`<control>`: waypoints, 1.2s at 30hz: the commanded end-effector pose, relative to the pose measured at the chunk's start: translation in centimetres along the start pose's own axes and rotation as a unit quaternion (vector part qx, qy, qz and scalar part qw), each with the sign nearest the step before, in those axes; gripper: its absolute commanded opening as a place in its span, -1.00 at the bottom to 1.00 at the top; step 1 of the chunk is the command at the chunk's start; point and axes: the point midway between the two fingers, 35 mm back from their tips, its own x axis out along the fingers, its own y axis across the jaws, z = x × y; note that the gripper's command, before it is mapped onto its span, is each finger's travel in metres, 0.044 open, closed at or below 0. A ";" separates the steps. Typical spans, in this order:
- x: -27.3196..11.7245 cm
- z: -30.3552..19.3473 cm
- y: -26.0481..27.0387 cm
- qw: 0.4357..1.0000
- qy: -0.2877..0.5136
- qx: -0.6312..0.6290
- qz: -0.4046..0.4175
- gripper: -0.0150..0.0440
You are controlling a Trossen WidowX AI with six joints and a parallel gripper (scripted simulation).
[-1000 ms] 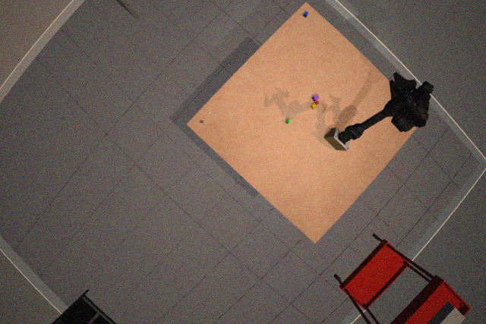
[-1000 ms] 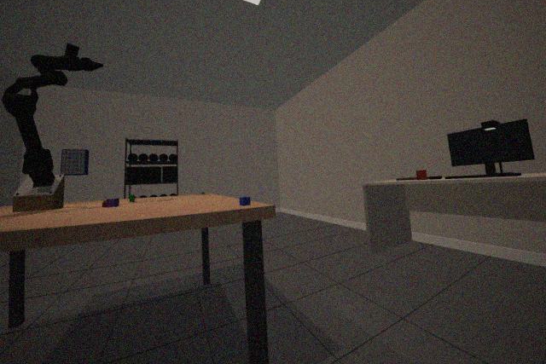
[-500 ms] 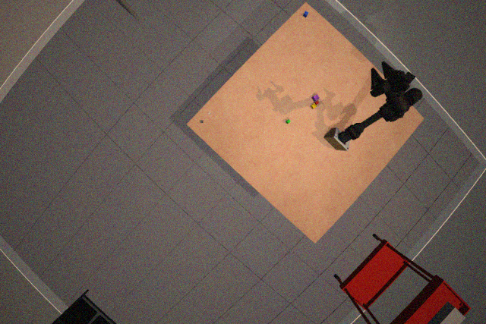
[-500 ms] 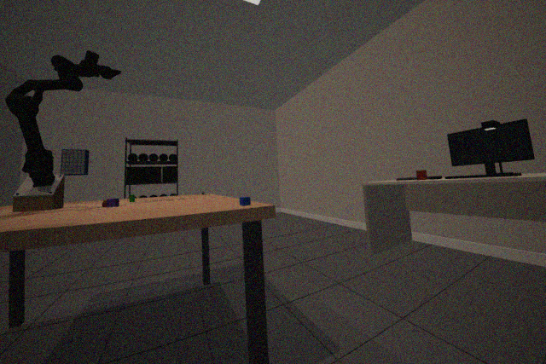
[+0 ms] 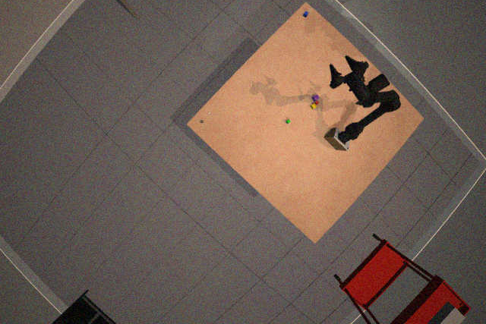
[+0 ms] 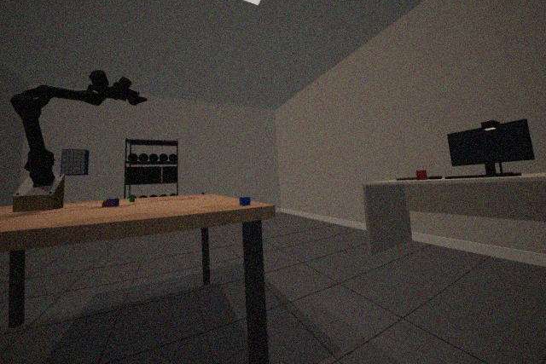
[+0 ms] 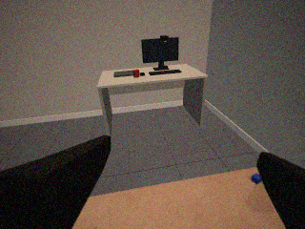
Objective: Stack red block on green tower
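- Your gripper (image 5: 346, 70) is fully open and holds nothing. It hangs high above the wooden table (image 5: 274, 179), well apart from every block.
- In the top view, the red block (image 5: 316, 102) is hard to see. It seems to sit in the small cluster near the table centre, between the purple block (image 5: 315, 97) and the yellow block (image 5: 313, 106), touching or almost touching them.
- The green tower (image 5: 287, 121) stands alone, at about 8 o'clock from that cluster.
- The wrist view shows only the far white desk (image 7: 152, 78) and the blue block (image 7: 256, 178) at the table edge, so you cannot aim with it yet.
- Tilt the wrist down and move toward 8 o'clock from the gripper until the cluster is between the fingers.
- Descend slowly. I judge the neighbours leave little room, so turn the jaws to close on the free faces of the red block.
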 end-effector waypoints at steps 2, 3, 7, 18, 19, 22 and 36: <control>3.2 -5.3 0.7 0.998 0.052 -0.036 0.012 1.00; 3.8 -6.5 0.8 0.997 0.065 -0.042 0.015 1.00; 6.0 -11.9 0.7 0.990 0.127 -0.063 0.025 1.00; 6.9 -28.2 -2.6 0.933 0.348 -0.083 0.035 1.00; 6.6 -29.6 -3.1 0.925 0.370 -0.082 0.034 1.00; 5.0 -34.1 -4.5 0.893 0.443 -0.076 0.027 1.00; -3.5 -44.1 -9.9 0.756 0.653 -0.045 -0.027 1.00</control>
